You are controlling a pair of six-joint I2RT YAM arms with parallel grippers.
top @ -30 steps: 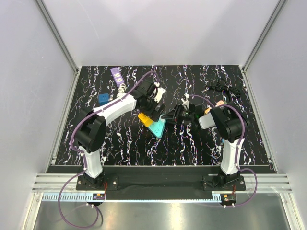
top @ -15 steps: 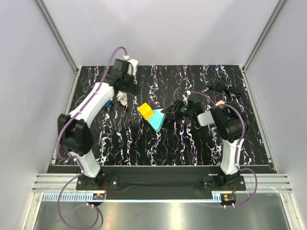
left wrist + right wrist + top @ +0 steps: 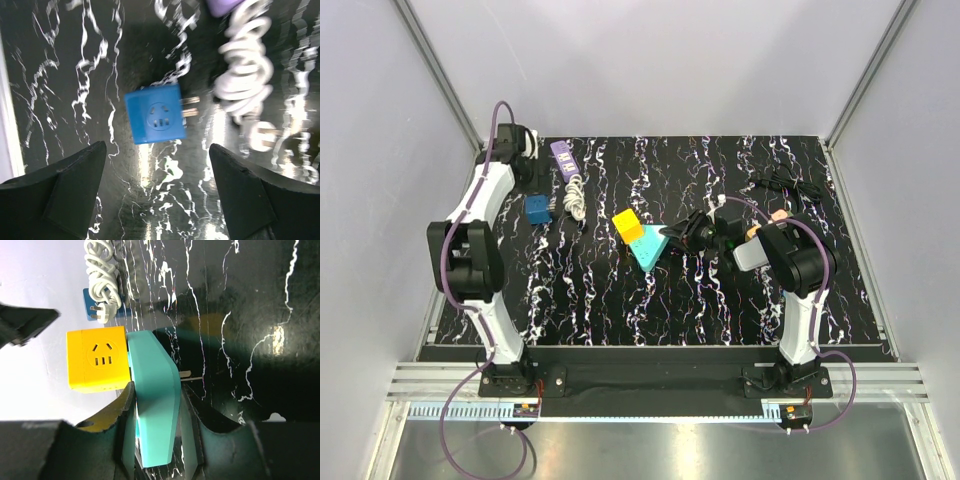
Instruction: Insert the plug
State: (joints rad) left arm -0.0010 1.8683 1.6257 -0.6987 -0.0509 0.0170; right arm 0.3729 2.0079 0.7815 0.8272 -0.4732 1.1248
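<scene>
Top external, one teal adapter (image 3: 648,256), two cubes (image 3: 629,226) (image 3: 537,208)

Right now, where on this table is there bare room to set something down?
Bare: the near strip of table in front of the teal adapter, and the far middle between the purple power strip and the black cable. Crowded: the far-left corner, with blue cube and white cord, and the centre around the yellow cube.

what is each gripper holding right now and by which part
Right gripper: the teal adapter, pinched across its two opposite sides, yellow cube against it. Left gripper: nothing, jaws open over the blue cube.
</scene>
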